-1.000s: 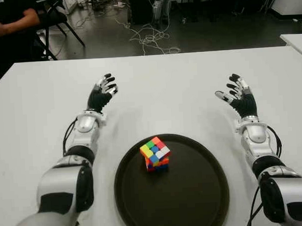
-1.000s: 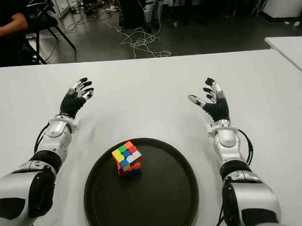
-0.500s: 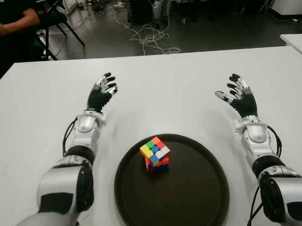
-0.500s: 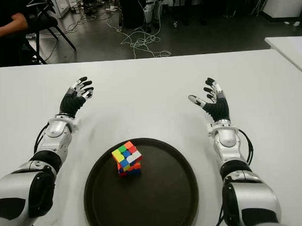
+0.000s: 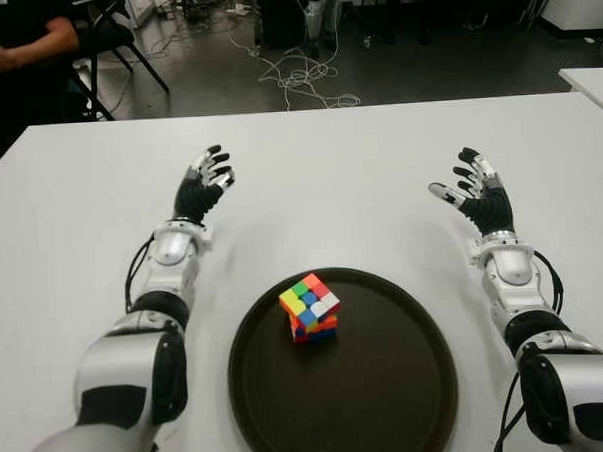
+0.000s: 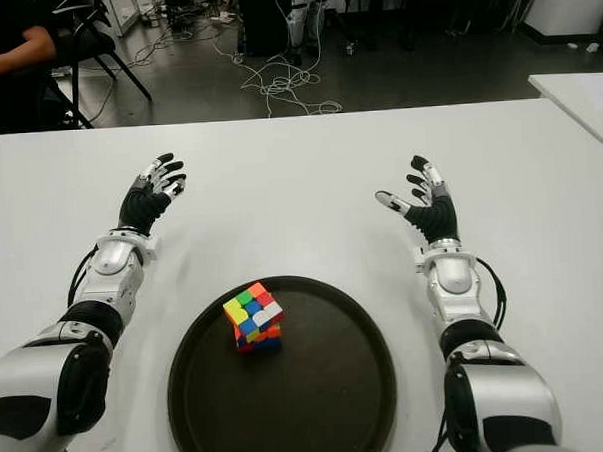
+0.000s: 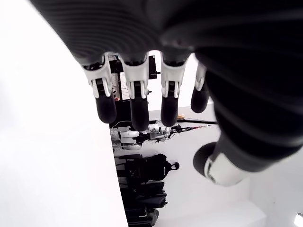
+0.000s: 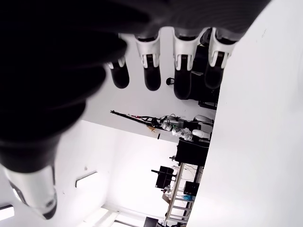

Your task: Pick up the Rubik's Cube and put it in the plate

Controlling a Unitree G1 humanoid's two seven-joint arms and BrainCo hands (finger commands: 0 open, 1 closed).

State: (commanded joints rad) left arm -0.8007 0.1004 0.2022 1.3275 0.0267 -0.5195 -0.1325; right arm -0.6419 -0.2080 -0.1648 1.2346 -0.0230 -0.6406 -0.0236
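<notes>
Flanking the plate (image 5: 409, 401), both hands (image 5: 202, 190) (image 5: 477, 193) spread, holding nothing

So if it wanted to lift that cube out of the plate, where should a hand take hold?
Probably from above, fingers on two opposite side faces of the cube. It sits corner-on near the plate's left rear edge, top free, so the open left hand, being nearer, suits, turned to match those faces.

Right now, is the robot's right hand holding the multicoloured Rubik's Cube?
No, the Rubik's Cube sits in the dark round plate, and the right hand is open.
</notes>
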